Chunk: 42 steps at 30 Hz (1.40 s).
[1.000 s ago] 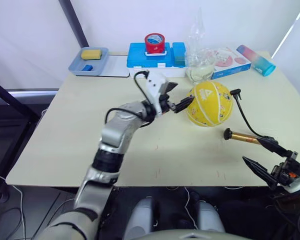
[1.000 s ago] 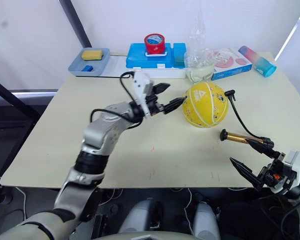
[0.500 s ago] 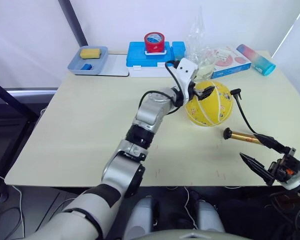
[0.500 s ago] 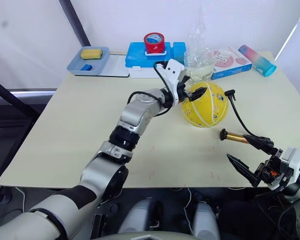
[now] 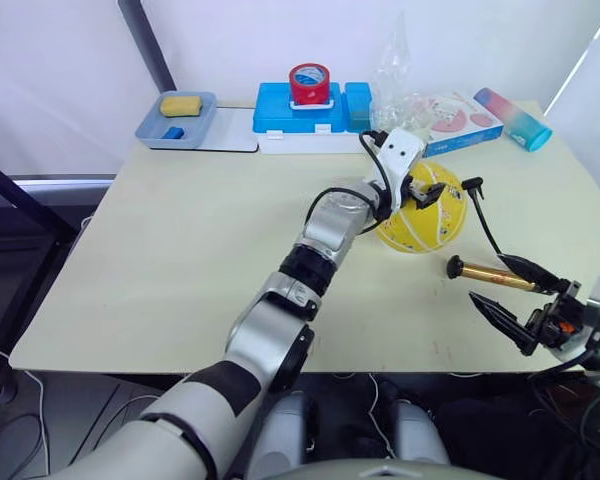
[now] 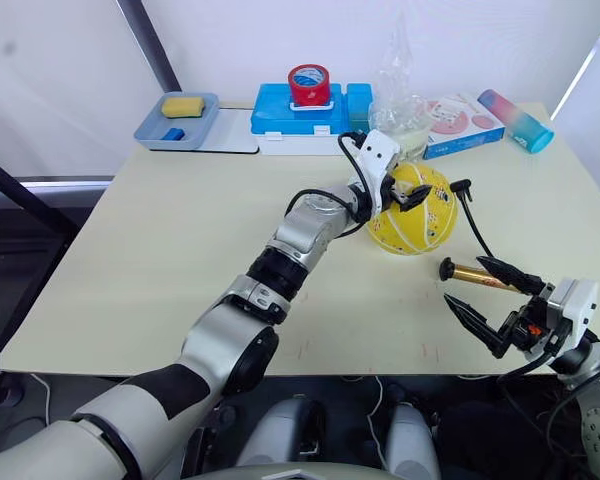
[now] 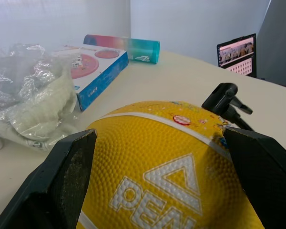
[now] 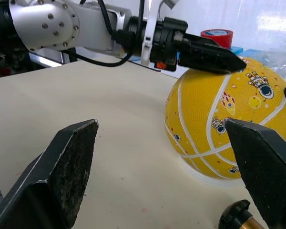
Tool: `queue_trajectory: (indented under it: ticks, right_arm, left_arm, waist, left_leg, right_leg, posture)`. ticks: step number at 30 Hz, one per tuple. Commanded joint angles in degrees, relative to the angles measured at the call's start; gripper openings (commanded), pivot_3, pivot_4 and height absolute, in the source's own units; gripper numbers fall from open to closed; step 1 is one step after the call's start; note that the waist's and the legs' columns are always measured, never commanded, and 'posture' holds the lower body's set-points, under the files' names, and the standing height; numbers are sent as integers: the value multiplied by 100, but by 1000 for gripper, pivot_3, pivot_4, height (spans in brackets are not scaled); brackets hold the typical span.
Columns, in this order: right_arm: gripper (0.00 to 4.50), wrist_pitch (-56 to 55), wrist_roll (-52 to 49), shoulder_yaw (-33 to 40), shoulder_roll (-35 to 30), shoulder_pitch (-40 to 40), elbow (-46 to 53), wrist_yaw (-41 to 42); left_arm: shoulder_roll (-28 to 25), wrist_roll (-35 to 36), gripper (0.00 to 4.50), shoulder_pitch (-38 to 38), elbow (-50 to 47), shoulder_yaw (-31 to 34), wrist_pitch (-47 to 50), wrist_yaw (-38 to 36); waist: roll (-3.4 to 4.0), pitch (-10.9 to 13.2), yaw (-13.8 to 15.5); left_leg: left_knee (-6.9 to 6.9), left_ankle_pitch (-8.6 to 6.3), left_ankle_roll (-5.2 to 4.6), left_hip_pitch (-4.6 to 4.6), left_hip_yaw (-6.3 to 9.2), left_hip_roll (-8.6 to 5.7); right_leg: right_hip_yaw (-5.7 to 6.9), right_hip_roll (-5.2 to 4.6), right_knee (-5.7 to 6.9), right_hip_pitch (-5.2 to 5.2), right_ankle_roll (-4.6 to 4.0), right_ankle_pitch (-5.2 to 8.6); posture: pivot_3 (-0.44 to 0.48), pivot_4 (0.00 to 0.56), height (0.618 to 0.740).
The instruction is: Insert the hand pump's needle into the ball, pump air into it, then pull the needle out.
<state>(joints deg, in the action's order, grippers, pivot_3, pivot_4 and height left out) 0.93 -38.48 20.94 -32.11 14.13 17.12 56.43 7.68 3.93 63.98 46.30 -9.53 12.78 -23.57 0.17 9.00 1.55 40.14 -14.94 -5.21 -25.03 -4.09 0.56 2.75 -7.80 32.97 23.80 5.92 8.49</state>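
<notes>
The yellow ball [image 5: 425, 212] with white seams sits on the table right of centre. My left gripper [image 5: 430, 193] rests over its upper left side, open, with a finger [image 7: 70, 177] on either side of the ball's top. The hand pump [image 5: 470, 270] lies just right of the ball, gold barrel flat on the table. Its black hose curves up to the angular fitting [image 7: 224, 98] beside the ball; the needle itself is too small to make out. My right gripper [image 6: 462, 279] is open, its fingers near the pump's hose end.
Along the far edge stand a blue box [image 5: 300, 112] with a red tape roll, a grey tray [image 5: 180, 122] with a yellow sponge, a crumpled plastic bag [image 5: 400, 105], a flat pink-and-blue box [image 5: 460, 120] and a pink-teal bottle [image 5: 515, 118].
My left gripper has swung right, from the table left of the ball onto the ball's top. My right gripper has moved in closer along the pump.
</notes>
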Motion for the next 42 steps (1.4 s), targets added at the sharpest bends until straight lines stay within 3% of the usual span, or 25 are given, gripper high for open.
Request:
queue_trajectory:
  ticks: [1, 7, 19, 31, 38, 42]
  right_arm:
    - [4433, 40, -12, 31, -41, -48, 251, -83]
    - [4433, 193, -80, 18, -25, -168, 327, -226]
    - [4433, 1602, -8, -176, -325, -982, 447, -1461]
    - [4433, 3851, -36, -292, -953, -3042, -859, -2530]
    - [4433, 4570, -198, -373, -849, -4186, -1839, -2444]
    - [4433, 4570, -32, -522, -839, -4459, -2152, -2260]
  left_arm:
    - [31, -160, 4500, 103, 357, -48, -300, -161]
    - [-185, -283, 4500, 46, 882, -42, -654, -594]
    - [-773, -633, 4500, 407, 2208, -156, -2097, -2117]
    - [-694, -883, 4500, 667, 2664, -66, -2481, -2167]
    - [-621, -888, 4500, 751, 2716, 32, -2510, -2074]
    - [-589, -874, 4500, 781, 2726, 82, -2516, -2028]
  waist:
    - [0, 0, 16]
    - [1, -1, 54]
    - [-1, -2, 50]
    - [-6, -2, 43]
    - [-7, -2, 9]
    - [-6, -2, 8]
  left_leg:
    - [0, 0, 0, 0, 0, 0]
    - [0, 0, 0, 3, -1, 2]
    - [1, 0, 0, 8, -6, 5]
    - [1, -3, -7, 5, -5, 5]
    - [1, -3, -9, -2, -2, 3]
    - [2, -7, -15, -7, -3, -2]
  right_leg:
    - [0, -1, 0, 0, 0, 0]
    - [1, -1, 0, 0, 0, 0]
    - [2, -2, 1, 1, -3, -2]
    - [7, -12, 0, -1, -4, -3]
    - [11, -12, 0, -1, -4, -3]
    - [11, -17, -3, 0, -2, -3]
  posture:
    - [0, 150, 739]
    - [0, 150, 739]
    - [0, 150, 739]
    - [0, 150, 739]
    - [0, 150, 739]
    - [0, 150, 739]
